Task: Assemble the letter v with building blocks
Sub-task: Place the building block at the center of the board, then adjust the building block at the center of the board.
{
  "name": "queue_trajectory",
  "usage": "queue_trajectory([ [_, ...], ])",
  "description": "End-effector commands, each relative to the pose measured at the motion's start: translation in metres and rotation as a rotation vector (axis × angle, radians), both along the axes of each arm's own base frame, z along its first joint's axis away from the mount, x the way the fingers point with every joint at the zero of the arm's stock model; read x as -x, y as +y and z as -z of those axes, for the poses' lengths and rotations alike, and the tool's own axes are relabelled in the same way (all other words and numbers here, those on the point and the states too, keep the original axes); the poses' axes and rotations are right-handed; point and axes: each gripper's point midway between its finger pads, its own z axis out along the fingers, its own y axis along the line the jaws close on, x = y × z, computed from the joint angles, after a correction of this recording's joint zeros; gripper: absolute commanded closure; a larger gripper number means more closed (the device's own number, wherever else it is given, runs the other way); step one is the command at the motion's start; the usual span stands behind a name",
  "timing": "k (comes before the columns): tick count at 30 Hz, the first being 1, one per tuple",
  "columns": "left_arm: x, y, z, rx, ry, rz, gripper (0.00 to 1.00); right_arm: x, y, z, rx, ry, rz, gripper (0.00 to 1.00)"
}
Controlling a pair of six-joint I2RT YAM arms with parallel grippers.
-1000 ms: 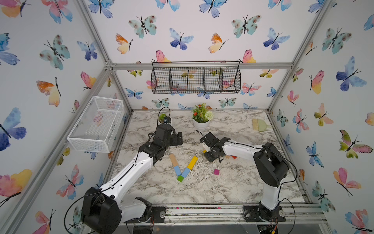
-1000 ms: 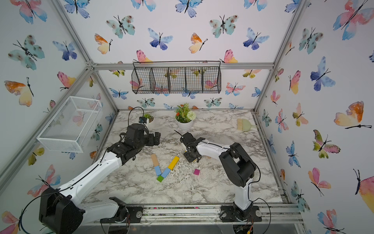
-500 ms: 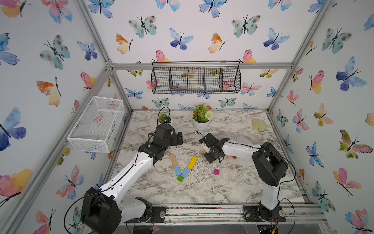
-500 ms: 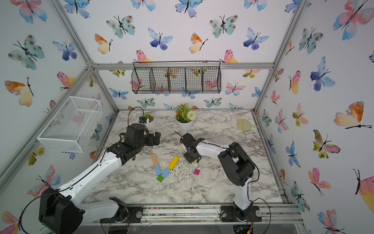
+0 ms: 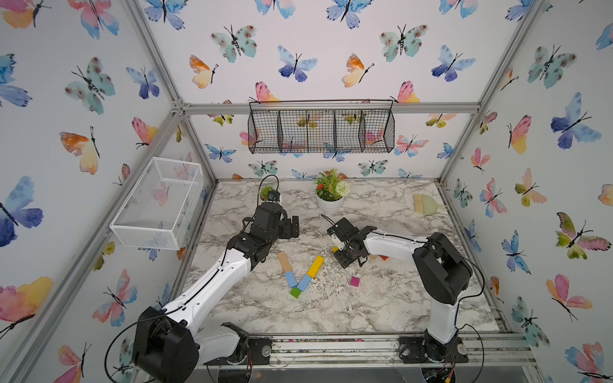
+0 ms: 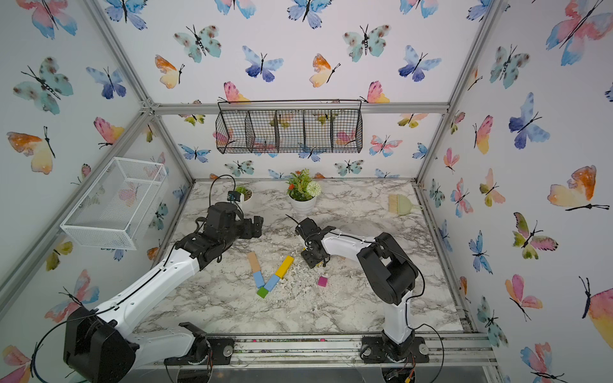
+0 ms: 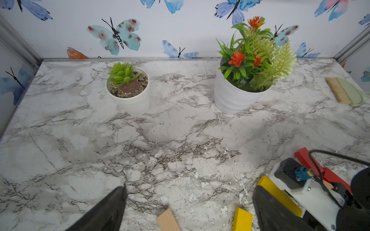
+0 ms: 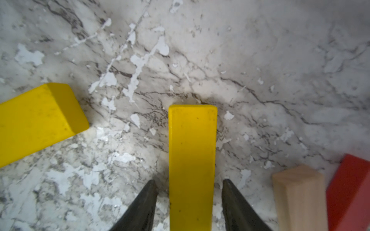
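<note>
Your right fingers point(image 8: 140, 210) stand parted on either side of a yellow bar point(image 8: 192, 160) that lies flat on the tabletop point(image 8: 260, 60). Marble shows on each side of the bar, so nothing is pinched. Just beside it lie a loose tan bar point(image 8: 298, 198) and a red bar point(image 8: 352, 190). Your left fingers point(image 7: 108, 212) are spread wide and empty, hovering near the upper end of the V's tan side.

The letter v point(image 6: 272, 282) lies partly built near the middle of the tabletop. A green cube point(image 5: 295, 292) forms the tip. One arm is a light blue block point(image 5: 291, 279) and a placed tan bar point(image 5: 284, 261); the other is a second light blue block point(image 5: 304, 282) and a placed yellow bar point(image 5: 315, 266). I'd judge you roughly halfway: the bar between your right fingers sits near the yellow arm's end, but apart from it and at an angle. The magenta cube point(image 5: 354, 281) lies unused, well apart.

No blocks show in the black wire basket point(image 5: 321, 131) on the back wall or the white wire basket point(image 5: 156, 202) on the side wall. The large pot point(image 5: 328, 205) and the small pot point(image 7: 128, 100) hold only plants.
</note>
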Motion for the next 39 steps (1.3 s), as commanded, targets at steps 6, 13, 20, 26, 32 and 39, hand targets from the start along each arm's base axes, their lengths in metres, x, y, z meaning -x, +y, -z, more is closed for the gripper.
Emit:
queue_trajectory([
  [6, 0.002, 0.002, -0.005, 0.017, -0.016, 0.004, 0.02, -0.008, -0.015, -0.043, -0.04, -0.088, 0.096, 0.25],
  [13, 0.003, 0.002, -0.006, 0.02, -0.02, 0.005, 0.02, -0.034, -0.04, -0.037, -0.058, -0.077, 0.217, 0.17],
  [20, 0.003, 0.002, -0.006, 0.018, -0.02, 0.004, 0.02, -0.053, -0.044, -0.024, -0.069, -0.064, 0.259, 0.13],
  [26, 0.003, 0.003, -0.006, 0.017, -0.019, 0.0, 0.02, -0.058, -0.043, -0.016, -0.085, -0.04, 0.264, 0.12],
  [32, 0.002, 0.003, -0.005, 0.016, -0.019, -0.002, 0.02, -0.054, -0.036, -0.008, -0.115, -0.002, 0.252, 0.11],
  [39, 0.002, 0.003, -0.006, 0.016, -0.02, 0.0, 0.02, -0.04, -0.03, -0.005, -0.168, 0.052, 0.252, 0.11],
])
